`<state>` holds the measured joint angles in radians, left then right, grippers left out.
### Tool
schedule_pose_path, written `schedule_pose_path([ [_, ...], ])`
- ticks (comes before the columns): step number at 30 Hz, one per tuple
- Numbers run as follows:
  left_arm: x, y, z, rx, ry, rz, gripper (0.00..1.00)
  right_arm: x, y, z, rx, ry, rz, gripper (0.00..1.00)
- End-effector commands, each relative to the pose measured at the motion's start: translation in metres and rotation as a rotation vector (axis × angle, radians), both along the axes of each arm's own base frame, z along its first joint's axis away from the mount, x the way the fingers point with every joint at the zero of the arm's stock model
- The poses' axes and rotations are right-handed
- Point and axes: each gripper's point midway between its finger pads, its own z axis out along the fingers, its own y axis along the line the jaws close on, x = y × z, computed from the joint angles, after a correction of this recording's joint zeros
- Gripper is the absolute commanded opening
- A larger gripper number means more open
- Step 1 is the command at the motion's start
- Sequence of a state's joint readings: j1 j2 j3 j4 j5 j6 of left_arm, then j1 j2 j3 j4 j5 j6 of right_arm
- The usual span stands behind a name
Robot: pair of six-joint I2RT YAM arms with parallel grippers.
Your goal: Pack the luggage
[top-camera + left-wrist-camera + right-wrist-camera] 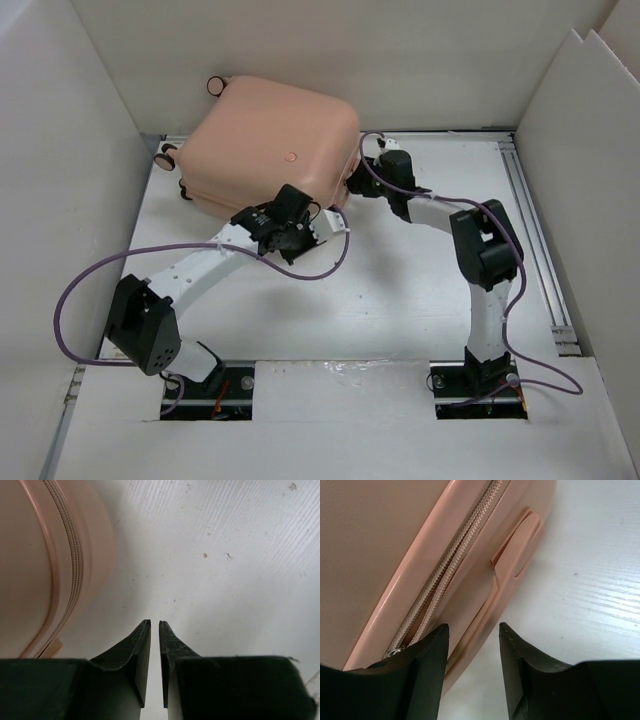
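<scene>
Two black-and-white robot arms rise from the near edge of the white table (400, 300) in the overhead view, each trailing one purple cable (80, 290). Behind them lies one salmon-pink hard-shell suitcase with rounded corners (275, 135), closed and flat at the far left of the table, against the white back wall (400, 60). Two small caster wheels (165, 152) show clearly on its left side, and a third dark one sits lower. The left gripper (328, 224) is at the suitcase's near edge and the right gripper (358, 178) is at its right edge. The arms' own heads hide the fingertips here. Seen from the left wrist, two black fingers (140, 650) stand nearest, pressed almost together with only a thin slit between them and nothing held; the left gripper (155, 625) points over bare, speckled table (225, 555). The suitcase (30, 555) curves past on the left, showing one beige zip line (70, 545). Seen from the right wrist, two black fingers (427, 665) stand apart, so the right gripper (472, 627) is spread. The suitcase (380, 540) fills the left of this view, with one zip (455, 565), one small metal puller (395, 652) just beside the left finger, and one moulded pink handle (515, 550) running down between the fingers. Whether either finger touches the shell cannot be told.
</scene>
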<state>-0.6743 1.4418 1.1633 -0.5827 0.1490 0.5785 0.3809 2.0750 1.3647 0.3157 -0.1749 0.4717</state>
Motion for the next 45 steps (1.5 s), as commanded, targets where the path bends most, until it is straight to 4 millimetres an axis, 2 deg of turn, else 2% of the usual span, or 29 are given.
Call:
schedule_pose_path([
  [1, -0.003, 0.001, 0.011, -0.022, -0.033, -0.008, 0.1, 0.013, 0.009, 0.018, 0.043, -0.046, -0.013, 0.5],
  [5, -0.003, 0.001, 0.011, -0.022, -0.033, -0.008, 0.1, 0.022, 0.008, -0.013, 0.014, 0.05, -0.052, 0.53],
  [7, -0.003, 0.001, 0.011, -0.022, -0.033, -0.008, 0.1, 0.024, 0.009, -0.02, 0.03, 0.087, -0.075, 0.53],
  [8, -0.002, 0.002, 0.014, -0.022, -0.045, -0.003, 0.1, 0.024, 0.009, -0.027, 0.034, 0.104, -0.081, 0.5],
  [9, -0.006, 0.001, 0.011, -0.016, -0.038, -0.012, 0.11, 0.024, 0.009, -0.027, 0.041, 0.108, -0.085, 0.44],
  [10, -0.006, 0.001, 0.011, -0.016, -0.038, -0.012, 0.11, 0.022, 0.011, -0.032, 0.056, 0.128, -0.085, 0.28],
  [12, -0.01, 0.0, 0.01, -0.016, -0.038, -0.021, 0.11, 0.018, 0.018, -0.032, 0.06, 0.132, -0.063, 0.13],
  [13, -0.01, 0.0, 0.01, -0.016, -0.038, -0.021, 0.11, 0.017, 0.021, -0.025, 0.072, 0.126, -0.045, 0.07],
  [14, -0.014, 0.0, 0.006, -0.009, -0.03, -0.03, 0.13, 0.009, 0.027, -0.026, 0.078, 0.14, -0.03, 0.0],
  [15, -0.015, -0.001, 0.009, -0.01, -0.041, -0.034, 0.13, 0.003, 0.024, -0.023, 0.08, 0.137, -0.029, 0.0],
  [16, -0.016, 0.0, 0.006, -0.004, -0.034, -0.035, 0.14, -0.007, 0.037, -0.016, 0.102, 0.126, -0.001, 0.0],
  [18, -0.017, 0.0, 0.006, -0.013, -0.037, -0.027, 0.14, -0.033, 0.04, -0.012, 0.098, 0.132, 0.022, 0.0],
  [20, -0.018, 0.003, 0.006, -0.007, -0.042, -0.022, 0.15, -0.05, 0.045, -0.004, 0.067, 0.098, 0.056, 0.0],
  [21, -0.019, 0.004, 0.003, -0.001, -0.035, -0.022, 0.15, -0.064, 0.055, -0.001, 0.047, 0.084, 0.086, 0.0],
  [22, -0.019, 0.006, 0.012, -0.009, -0.067, -0.026, 0.15, -0.081, 0.052, 0.002, 0.017, 0.07, 0.102, 0.0],
  [23, -0.024, 0.011, 0.004, 0.006, -0.058, -0.036, 0.15, -0.089, 0.052, 0.002, -0.004, 0.06, 0.108, 0.0],
  [24, -0.023, 0.017, 0.005, 0.003, -0.063, -0.02, 0.15, -0.104, 0.06, 0.001, -0.019, 0.055, 0.143, 0.0],
  [26, -0.025, 0.03, 0.012, -0.014, -0.08, -0.008, 0.15, -0.125, 0.059, -0.006, -0.059, 0.053, 0.182, 0.0],
  [28, -0.032, 0.038, 0.009, -0.001, -0.085, -0.028, 0.15, -0.144, 0.065, -0.017, -0.077, 0.073, 0.226, 0.0],
  [29, -0.04, 0.038, 0.015, -0.024, -0.094, -0.054, 0.15, -0.153, 0.065, -0.022, -0.101, 0.07, 0.249, 0.0],
  [31, -0.049, 0.042, 0.011, -0.023, -0.09, -0.084, 0.17, -0.168, 0.078, -0.022, -0.123, 0.05, 0.312, 0.0],
  [33, -0.056, 0.046, 0.014, -0.041, -0.115, -0.099, 0.17, -0.178, 0.077, -0.027, -0.153, 0.037, 0.353, 0.0],
  [34, -0.062, 0.052, 0.005, -0.027, -0.104, -0.107, 0.18, -0.184, 0.083, -0.021, -0.151, 0.019, 0.384, 0.0],
  [37, -0.077, 0.053, 0.003, -0.075, -0.112, -0.131, 0.19, -0.198, 0.074, -0.018, -0.199, -0.035, 0.427, 0.26],
  [39, -0.083, 0.049, 0.012, -0.137, -0.133, -0.141, 0.19, -0.209, 0.06, -0.005, -0.222, -0.112, 0.448, 0.46],
  [42, -0.087, 0.047, 0.014, -0.177, -0.138, -0.132, 0.19, -0.221, 0.045, 0.013, -0.277, -0.221, 0.437, 0.55],
  [43, -0.084, 0.044, 0.017, -0.192, -0.148, -0.125, 0.19, -0.228, 0.037, 0.027, -0.301, -0.292, 0.43, 0.55],
  [44, -0.086, 0.045, 0.013, -0.191, -0.134, -0.116, 0.19, -0.224, 0.028, 0.034, -0.325, -0.328, 0.398, 0.57],
  [45, -0.083, 0.043, 0.015, -0.198, -0.145, -0.117, 0.19, -0.226, 0.029, 0.043, -0.325, -0.374, 0.393, 0.57],
])
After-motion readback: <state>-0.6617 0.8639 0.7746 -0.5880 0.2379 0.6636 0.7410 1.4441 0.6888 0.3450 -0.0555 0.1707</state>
